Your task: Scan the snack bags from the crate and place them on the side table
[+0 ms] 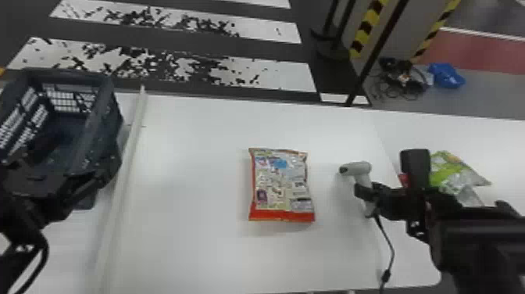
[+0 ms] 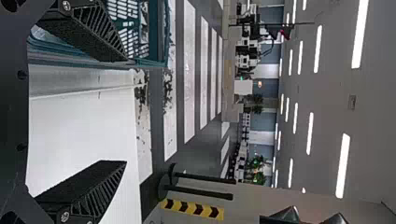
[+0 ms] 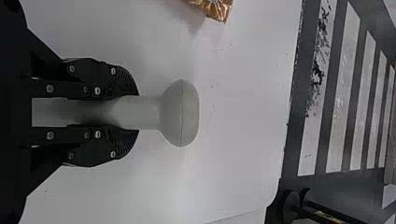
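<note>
Head view, red-edged snack bag [image 1: 281,185]: lying flat on the middle tabletop [image 1: 203,250], printed side up; code patch too small to make out.
Barcode scanner [image 1: 361,168]: standing just beside the bag, nose pointing towards it. Step in hand, as judged: setting the scanner back down.
Aim for any further scan: ideally, the nose is tipping down at the code and holding steady, clear of the wrapper; wrinkles or glare could be spoiling the read, so a small change of angle is worth trying.
Scanner cable [image 1: 386,234]: trailing towards the near edge; needing slack, kept from dragging over the bag.
Green snack bag [image 1: 455,172]: resting on the side tabletop [image 1: 449,129], partly hidden behind the right arm.
Crate [image 1: 115,129]: standing at the left, beyond the white strip [image 1: 127,172]; cannot tell whether bags are remaining inside.
Left wrist view, left claw [image 2: 123,111]: spreading wide, holding nothing, one finger overlapping the crate in view. If the code is facing down, this claw is best suited to turning the bag, pinching gently at a sealed edge.
Right wrist view, right claw [image 3: 136,112]: closing on the scanner's handle, a finger on either side; grip looking centred. Needing to stay firm only until the scanner is resting on the tabletop.
</note>
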